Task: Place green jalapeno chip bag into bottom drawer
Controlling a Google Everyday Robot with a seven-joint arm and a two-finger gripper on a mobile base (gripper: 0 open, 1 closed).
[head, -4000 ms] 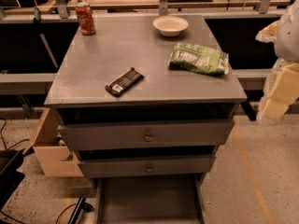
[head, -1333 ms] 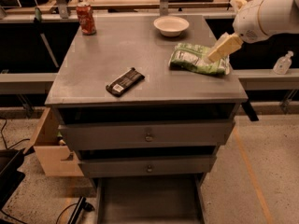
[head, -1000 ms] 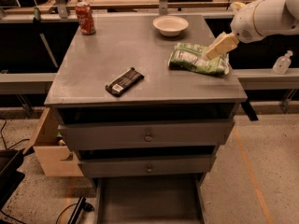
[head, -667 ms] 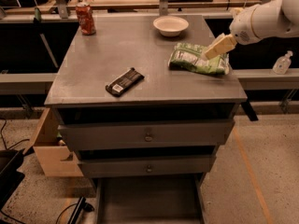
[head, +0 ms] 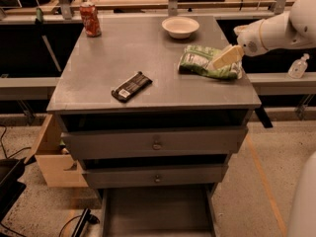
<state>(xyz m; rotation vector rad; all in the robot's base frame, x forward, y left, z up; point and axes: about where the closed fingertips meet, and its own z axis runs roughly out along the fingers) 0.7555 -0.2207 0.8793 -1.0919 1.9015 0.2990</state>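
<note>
The green jalapeno chip bag (head: 203,61) lies flat on the right side of the grey cabinet top (head: 128,58). My gripper (head: 222,59) reaches in from the right on a white arm and hangs right over the bag's right end, close to its surface. The bottom drawer (head: 157,212) is pulled out at the foot of the cabinet, and its flat grey floor shows.
A flat black wrapped bar (head: 131,86) lies at the middle of the top. A white bowl (head: 180,27) sits at the back and a red can (head: 90,19) at the back left. Two knobbed drawers (head: 156,143) sit above the bottom one. A cardboard box (head: 55,157) stands to the left.
My arm came in from the right side and lowered over the bag. In the last second the gripper has shifted slightly left along the bag. The bag has not moved.
</note>
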